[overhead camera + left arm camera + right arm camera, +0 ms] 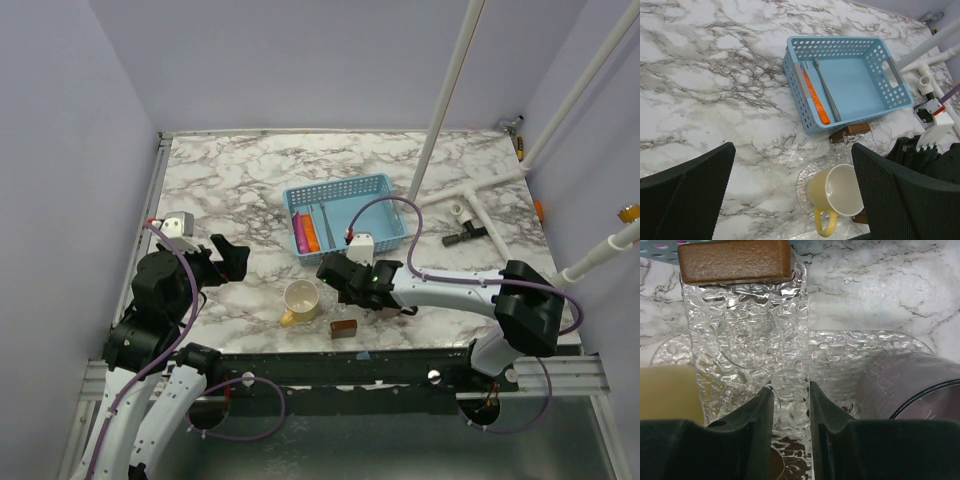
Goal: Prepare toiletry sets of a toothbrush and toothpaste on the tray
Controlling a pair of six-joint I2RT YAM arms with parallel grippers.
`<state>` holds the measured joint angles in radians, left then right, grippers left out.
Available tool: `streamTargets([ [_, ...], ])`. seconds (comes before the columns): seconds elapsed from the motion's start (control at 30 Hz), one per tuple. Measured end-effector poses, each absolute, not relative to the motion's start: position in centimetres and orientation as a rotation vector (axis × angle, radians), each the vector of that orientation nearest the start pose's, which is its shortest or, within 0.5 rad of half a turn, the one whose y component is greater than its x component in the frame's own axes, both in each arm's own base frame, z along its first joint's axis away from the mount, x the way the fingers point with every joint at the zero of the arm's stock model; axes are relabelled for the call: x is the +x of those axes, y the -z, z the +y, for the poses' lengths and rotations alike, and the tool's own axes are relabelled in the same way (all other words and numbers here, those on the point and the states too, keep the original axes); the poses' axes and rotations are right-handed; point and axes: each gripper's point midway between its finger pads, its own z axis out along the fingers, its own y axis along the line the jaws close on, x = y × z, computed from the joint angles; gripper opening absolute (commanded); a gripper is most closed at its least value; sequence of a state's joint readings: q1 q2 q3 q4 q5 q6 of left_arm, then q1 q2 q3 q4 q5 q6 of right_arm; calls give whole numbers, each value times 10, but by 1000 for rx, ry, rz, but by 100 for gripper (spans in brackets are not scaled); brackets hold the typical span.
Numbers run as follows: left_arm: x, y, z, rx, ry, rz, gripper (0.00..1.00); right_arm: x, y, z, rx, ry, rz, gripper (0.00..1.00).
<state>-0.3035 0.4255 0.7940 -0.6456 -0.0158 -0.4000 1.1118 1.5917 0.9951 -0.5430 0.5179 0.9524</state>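
A light blue mesh basket point(345, 213) point(855, 80) stands mid-table. Along its left side lie the pink toothpaste tube point(299, 232), the orange toothpaste tube point(311, 233) point(816, 98) and the thin toothbrush point(325, 224) point(826, 91). My left gripper point(230, 258) point(792, 195) is open and empty, to the left of a yellow mug point(301, 300) point(837, 192). My right gripper point(345, 280) point(789, 405) is low over a clear textured plate point(750, 340) between the mugs. Its jaws stand a narrow gap apart, and I cannot tell whether they pinch the plate's edge.
A brown block point(343, 329) lies near the front edge, and another point(850, 131) point(735, 260) lies just in front of the basket. A purple-grey mug point(920, 390) is right of the right fingers. White pipes point(480, 190) stand at the back right.
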Motion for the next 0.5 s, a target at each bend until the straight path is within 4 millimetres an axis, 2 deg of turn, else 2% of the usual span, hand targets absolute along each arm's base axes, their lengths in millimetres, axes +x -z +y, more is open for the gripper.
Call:
streamTargets([
  [0.5, 203, -261, -78, -101, 472, 1876, 99, 203, -60, 280, -83, -132, 2490, 1],
])
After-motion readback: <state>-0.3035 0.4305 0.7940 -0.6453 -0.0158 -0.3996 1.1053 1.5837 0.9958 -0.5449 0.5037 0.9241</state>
